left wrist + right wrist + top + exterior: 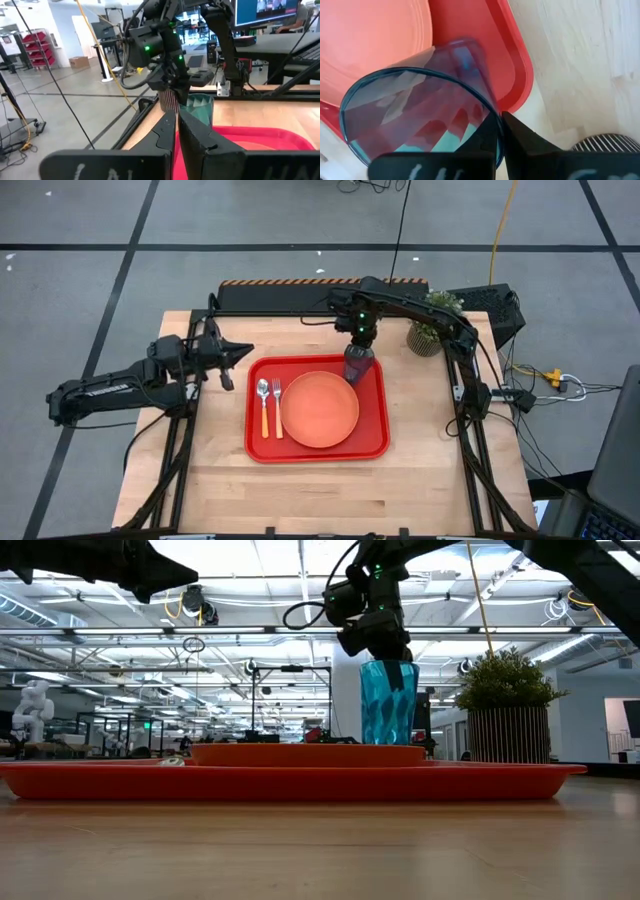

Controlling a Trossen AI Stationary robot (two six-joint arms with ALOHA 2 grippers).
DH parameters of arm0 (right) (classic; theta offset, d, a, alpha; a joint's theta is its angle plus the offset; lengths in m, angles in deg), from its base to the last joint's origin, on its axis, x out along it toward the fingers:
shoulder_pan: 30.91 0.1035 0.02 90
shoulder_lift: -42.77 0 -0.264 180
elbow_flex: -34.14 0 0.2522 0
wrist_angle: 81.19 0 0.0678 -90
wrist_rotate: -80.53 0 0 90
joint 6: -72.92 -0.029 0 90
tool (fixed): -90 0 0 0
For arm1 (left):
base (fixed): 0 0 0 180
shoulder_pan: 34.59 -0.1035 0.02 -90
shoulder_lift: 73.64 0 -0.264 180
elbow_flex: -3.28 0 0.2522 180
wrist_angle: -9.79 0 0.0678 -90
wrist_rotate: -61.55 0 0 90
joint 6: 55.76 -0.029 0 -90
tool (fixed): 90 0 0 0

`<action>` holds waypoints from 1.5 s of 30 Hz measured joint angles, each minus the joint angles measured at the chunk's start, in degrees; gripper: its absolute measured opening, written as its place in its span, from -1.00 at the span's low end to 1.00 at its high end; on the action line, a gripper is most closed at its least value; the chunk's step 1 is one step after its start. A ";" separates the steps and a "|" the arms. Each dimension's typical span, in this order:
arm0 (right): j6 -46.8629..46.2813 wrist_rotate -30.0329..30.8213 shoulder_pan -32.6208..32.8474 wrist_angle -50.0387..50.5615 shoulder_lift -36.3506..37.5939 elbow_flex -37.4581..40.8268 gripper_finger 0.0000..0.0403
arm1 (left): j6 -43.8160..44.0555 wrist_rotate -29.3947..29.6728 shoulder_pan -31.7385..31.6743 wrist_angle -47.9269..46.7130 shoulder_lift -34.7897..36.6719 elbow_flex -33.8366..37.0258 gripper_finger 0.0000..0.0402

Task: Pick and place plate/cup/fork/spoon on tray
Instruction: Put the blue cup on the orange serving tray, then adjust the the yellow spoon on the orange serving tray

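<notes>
Cup (388, 700) in its grip, our right tool (359, 352) pinches the rim of the teal tumbler between clenched fingers and holds it over the tray's (375, 442) far right corner; from table height the cup's base is hidden behind the plate's rim, so we cannot tell whether it has touched down or hangs just above the red floor. In the right wrist view the cup's mouth tilts toward the camera, one dark finger (485, 132) inside the wall and the other (530, 140) outside. Just beside the cup, we see the round orange plate (320, 409) lying flat in the tray's middle, and on the tray's left side the spoon (264, 396) and fork (278, 398) lie side by side, spoon outermost, handles pointing toward the near edge. Our left tool (238, 352) hangs above the bare wooden surface (300, 490) just off the tray's far left corner, fingers nearly closed and holding nothing. A small potted plant (432, 320) stands on the surface past the tray's far right corner. We judge the task close to finished: plate, fork and spoon are placed, and only setting the cup down, letting it go and drawing the arm clear is left. We can read no brand, label or lettering on any of the items.
</notes>
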 joint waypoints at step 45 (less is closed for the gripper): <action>-5.30 1.50 -0.55 -0.13 9.23 0.18 -0.25 | 1.82 0.00 -0.01 -1.47 0.00 0.00 -0.87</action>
